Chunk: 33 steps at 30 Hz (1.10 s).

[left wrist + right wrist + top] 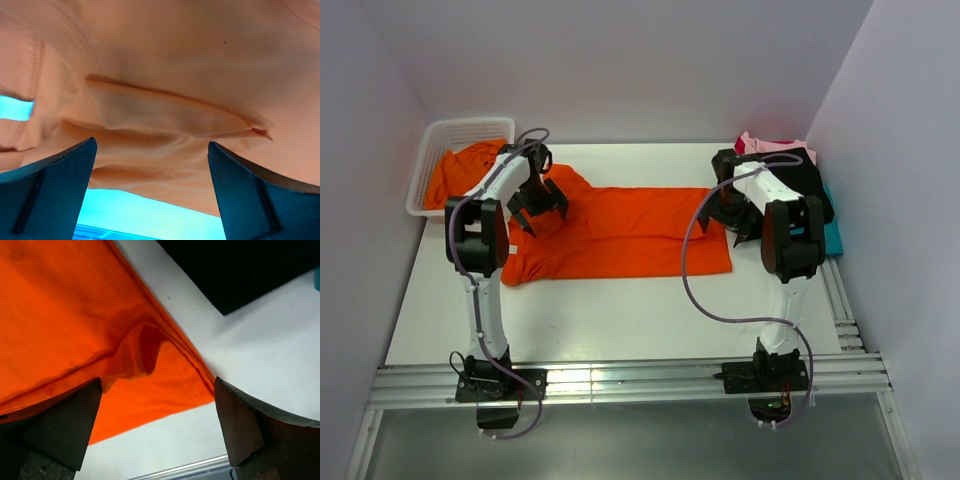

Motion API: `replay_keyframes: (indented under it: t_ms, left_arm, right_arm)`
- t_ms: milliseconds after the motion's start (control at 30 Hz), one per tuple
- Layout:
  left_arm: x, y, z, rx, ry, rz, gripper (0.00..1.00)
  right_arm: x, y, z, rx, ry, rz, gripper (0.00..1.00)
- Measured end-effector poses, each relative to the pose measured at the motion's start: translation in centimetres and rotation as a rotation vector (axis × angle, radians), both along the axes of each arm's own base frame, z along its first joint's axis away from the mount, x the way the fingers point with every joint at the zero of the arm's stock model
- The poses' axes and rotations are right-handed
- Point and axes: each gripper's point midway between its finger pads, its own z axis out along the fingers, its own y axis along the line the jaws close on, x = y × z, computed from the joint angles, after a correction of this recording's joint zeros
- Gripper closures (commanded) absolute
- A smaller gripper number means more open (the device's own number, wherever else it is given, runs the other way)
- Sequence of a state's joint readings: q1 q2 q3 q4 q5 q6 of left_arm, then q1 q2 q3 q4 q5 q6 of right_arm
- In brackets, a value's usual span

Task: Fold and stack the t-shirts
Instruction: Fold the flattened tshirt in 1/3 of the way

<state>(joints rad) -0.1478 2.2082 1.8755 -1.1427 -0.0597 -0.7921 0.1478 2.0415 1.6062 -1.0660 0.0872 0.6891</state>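
Note:
An orange t-shirt (620, 232) lies spread across the table, folded lengthwise. My left gripper (538, 210) is open above its left, sleeve end; the left wrist view shows creased orange fabric (165, 115) between the spread fingers (55, 185). My right gripper (730, 215) is open over the shirt's right hem; the right wrist view shows a rumpled hem corner (150, 365) between its fingers (60, 425). A stack of folded shirts, black (810, 185) on top with pink (760, 145) and teal (833, 235) edges showing, sits at the right. More orange shirts (455, 170) lie in the basket.
A white mesh basket (470, 130) stands at the back left corner of the white table (620, 320). Walls close in on the left, back and right. A metal rail (620, 380) runs along the near edge by the arm bases.

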Motion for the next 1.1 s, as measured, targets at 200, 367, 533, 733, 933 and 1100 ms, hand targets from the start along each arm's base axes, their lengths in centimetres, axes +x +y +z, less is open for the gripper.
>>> replay_keyframes:
  t_ms: [200,367,533,733,933,1100]
  left_arm:
    - [0.0,0.2,2.1,-0.001,-0.038,-0.019,0.0]
    - [-2.6,1.3,7.6,0.03,-0.129,-0.006,0.01]
    - [-8.0,2.5,10.1,0.066,-0.165,0.03,0.01]
    - [-14.8,3.8,3.6,0.121,0.045,0.033,0.05]
    - [-15.4,4.6,0.9,0.166,0.099,0.02,0.05]
    - [-12.7,5.5,0.7,0.19,0.063,0.0,0.05]
  right_arm:
    - [-1.3,-0.5,1.1,-0.02,-0.003,-0.005,0.0]
    - [-5.2,-1.3,3.4,-0.025,-0.034,0.0,0.0]
    - [-9.1,-1.9,5.3,-0.014,-0.096,0.011,0.0]
    - [-12.8,-1.5,2.4,0.028,-0.022,0.027,0.0]
    - [-12.0,-1.2,0.5,0.04,0.007,0.046,0.0]
    - [-9.5,-0.9,0.1,0.038,-0.006,0.061,0.0]
